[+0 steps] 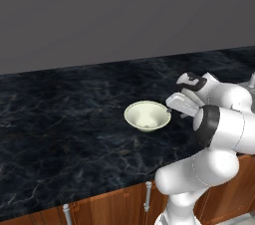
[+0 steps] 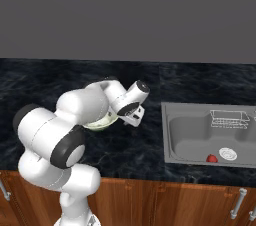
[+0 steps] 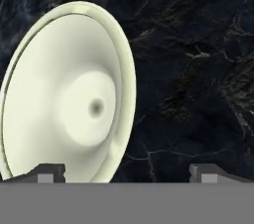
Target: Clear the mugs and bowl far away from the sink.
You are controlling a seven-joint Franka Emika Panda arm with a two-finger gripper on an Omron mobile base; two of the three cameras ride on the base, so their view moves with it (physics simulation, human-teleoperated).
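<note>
The cream-white bowl stands upright on the black marble counter. My gripper hangs at the bowl's right rim, open and holding nothing. In the hand view the bowl fills the left half. Its near rim runs down between the two fingertips of the gripper: one tip sits over the bowl's inside, the other over bare counter. In the right base view my arm hides most of the bowl, with the gripper just right of it. The sink lies further right. The mugs are out of view.
A wire basket hangs at the back of the sink, and a small red thing lies beside the round drain. Wooden cabinet fronts with metal handles run below the counter's front edge. A grey wall backs the counter.
</note>
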